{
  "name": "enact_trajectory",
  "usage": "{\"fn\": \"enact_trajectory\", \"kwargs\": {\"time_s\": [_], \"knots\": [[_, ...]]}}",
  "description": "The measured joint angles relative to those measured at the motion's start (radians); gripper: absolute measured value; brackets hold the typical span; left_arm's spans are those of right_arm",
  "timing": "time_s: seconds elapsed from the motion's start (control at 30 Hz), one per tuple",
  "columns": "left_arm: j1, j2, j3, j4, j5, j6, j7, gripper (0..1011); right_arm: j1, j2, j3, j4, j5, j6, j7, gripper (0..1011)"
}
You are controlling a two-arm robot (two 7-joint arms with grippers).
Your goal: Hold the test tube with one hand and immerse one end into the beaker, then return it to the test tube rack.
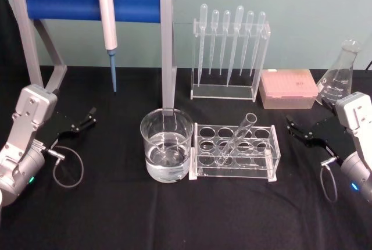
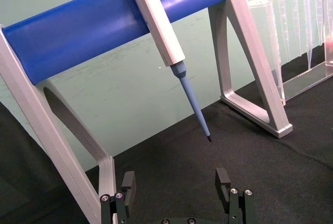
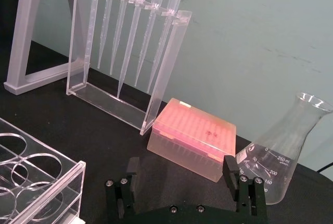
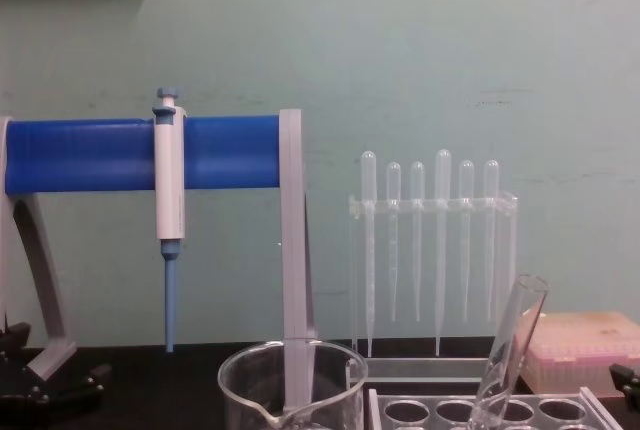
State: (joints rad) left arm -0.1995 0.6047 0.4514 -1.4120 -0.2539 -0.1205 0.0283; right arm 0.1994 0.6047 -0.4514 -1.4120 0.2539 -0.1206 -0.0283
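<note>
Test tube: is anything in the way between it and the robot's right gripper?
Nothing visible does. The test tube sticks up out of the rack, and just bare black table lies between the rack and the open right gripper.

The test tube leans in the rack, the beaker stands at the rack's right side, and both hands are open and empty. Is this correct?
Not quite: the head view shows the beaker at the left side of the rack. The test tube does lean in the rack, and the left hand and right hand are open and empty.
</note>
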Motion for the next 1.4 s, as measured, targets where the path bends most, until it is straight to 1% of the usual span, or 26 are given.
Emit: {"fn": "enact_trajectory", "kwargs": {"time_s": [0.2,0.33,0.37,0.4,0.43,0.5,0.53,0.57,0.6,0.63,0.67,0.77,0.8,0.83,0.87,0.93,0.97,1.0,1.03,1.07,1.1,1.13,1.23,1.4], "knots": [[0.000,0.000,0.000,0.000,0.000,0.000,0.000,1000,0.000,0.000,0.000,0.000,0.000,0.000,0.000,1003],[0.000,0.000,0.000,0.000,0.000,0.000,0.000,1000,-0.017,0.007,0.023,-0.041,0.023,0.004,0.027,1003],[0.000,0.000,0.000,0.000,0.000,0.000,0.000,1000,-0.022,0.010,0.029,-0.053,0.032,0.007,0.034,1003],[0.000,0.000,0.000,0.000,0.000,0.000,0.000,1000,-0.032,0.017,0.044,-0.076,0.054,0.017,0.052,1003],[0.000,0.000,0.000,0.000,0.000,0.000,0.000,1000,-0.037,0.022,0.052,-0.088,0.066,0.023,0.062,1003],[0.000,0.000,0.000,0.000,0.000,0.000,0.000,1000,-0.061,0.045,0.086,-0.140,0.116,0.044,0.101,1003],[0.000,0.000,0.000,0.000,0.000,0.000,0.000,1000,-0.061,0.045,0.086,-0.140,0.116,0.044,0.101,1003],[0.000,0.000,0.000,0.000,0.000,0.000,0.000,1000,-0.068,0.052,0.096,-0.153,0.131,0.048,0.112,1003],[0.000,0.000,0.000,0.000,0.000,0.000,0.000,1000,-0.083,0.065,0.119,-0.178,0.162,0.058,0.135,1002],[0.000,0.000,0.000,0.000,0.000,0.000,0.000,1000,-0.092,0.073,0.131,-0.191,0.175,0.062,0.144,1003],[0.000,0.000,0.000,0.000,0.000,0.000,0.000,1000,-0.110,0.088,0.154,-0.213,0.207,0.070,0.167,1002],[0.000,0.000,0.000,0.000,0.000,0.000,0.000,1000,-0.142,0.115,0.192,-0.245,0.260,0.079,0.211,1003],[0.000,0.000,0.000,0.000,0.000,0.000,0.000,1000,-0.166,0.138,0.216,-0.264,0.302,0.081,0.258,1003],[0.000,0.000,0.000,0.000,0.000,0.000,0.000,1000,-0.177,0.148,0.224,-0.270,0.319,0.081,0.279,1002],[0.000,0.000,0.000,0.000,0.000,0.000,0.000,1000,-0.200,0.169,0.243,-0.284,0.357,0.081,0.333,1003],[0.000,0.000,0.000,0.000,0.000,0.000,0.000,1000,-0.224,0.190,0.259,-0.297,0.390,0.079,0.386,1003],[0.000,0.000,0.000,0.000,0.000,0.000,0.000,1000,-0.248,0.209,0.272,-0.306,0.419,0.074,0.442,1002],[0.000,0.000,0.000,0.000,0.000,0.000,0.000,1000,-0.248,0.209,0.272,-0.306,0.419,0.074,0.442,1002],[0.000,0.000,0.000,0.000,0.000,0.000,0.000,1000,-0.269,0.225,0.282,-0.316,0.441,0.068,0.490,1003],[0.000,0.000,0.000,0.000,0.000,0.000,0.000,1000,-0.279,0.231,0.285,-0.320,0.450,0.065,0.511,1003],[0.000,0.000,0.000,0.000,0.000,0.000,0.000,1000,-0.295,0.240,0.290,-0.327,0.464,0.061,0.547,1003],[0.000,0.000,0.000,0.000,0.000,0.000,0.000,1000,-0.301,0.243,0.291,-0.330,0.468,0.060,0.562,1003],[0.000,0.000,0.000,0.000,0.000,0.000,0.000,1000,-0.319,0.246,0.290,-0.336,0.476,0.061,0.599,1002],[0.000,0.000,0.000,0.000,0.000,0.000,0.000,1000,-0.326,0.236,0.279,-0.342,0.475,0.066,0.627,1002]]}}
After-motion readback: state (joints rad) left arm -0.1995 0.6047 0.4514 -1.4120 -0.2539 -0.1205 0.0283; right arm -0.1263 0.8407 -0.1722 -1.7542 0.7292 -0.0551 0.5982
